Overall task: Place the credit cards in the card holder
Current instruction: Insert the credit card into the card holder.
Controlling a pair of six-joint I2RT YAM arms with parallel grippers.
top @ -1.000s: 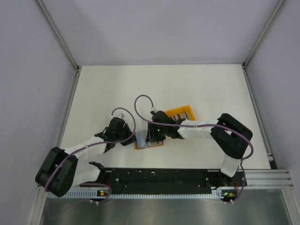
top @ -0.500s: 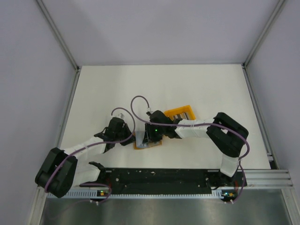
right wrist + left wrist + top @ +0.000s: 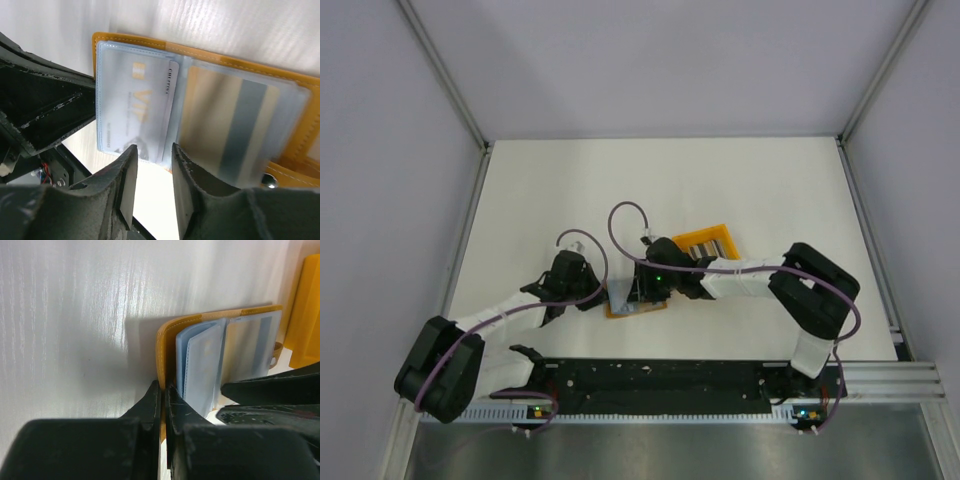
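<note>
Right arm [image 3: 745, 279] back rightward, jaws ajar over card holder [image 3: 163, 355]; left jaws tight on cover.

Card holder [image 3: 200, 112] — mustard-orange; table [image 3: 720, 180] — white

I see even, bright overhead light | streaky glare on table [image 3: 75, 315] | soft shadow beside holder [image 3: 162, 350] | near fingers [image 3: 127, 185] blurred
</note>
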